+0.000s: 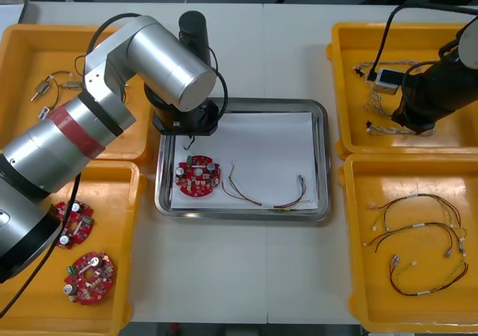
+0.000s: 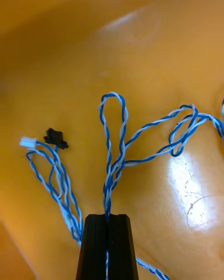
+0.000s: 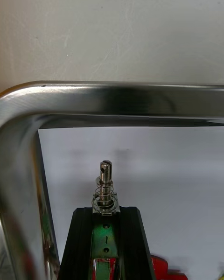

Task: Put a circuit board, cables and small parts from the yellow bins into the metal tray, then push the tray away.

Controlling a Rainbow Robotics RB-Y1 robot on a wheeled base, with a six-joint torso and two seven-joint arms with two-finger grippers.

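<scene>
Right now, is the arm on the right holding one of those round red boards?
No, the right arm's jaws are shut on a twisted blue and white cable in a yellow bin.

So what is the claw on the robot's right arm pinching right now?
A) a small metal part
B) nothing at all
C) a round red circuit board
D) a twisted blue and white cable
D: the right claw is shut on a twisted blue and white cable above the floor of a yellow bin; the left claw holds a small metal part over the metal tray.
</scene>
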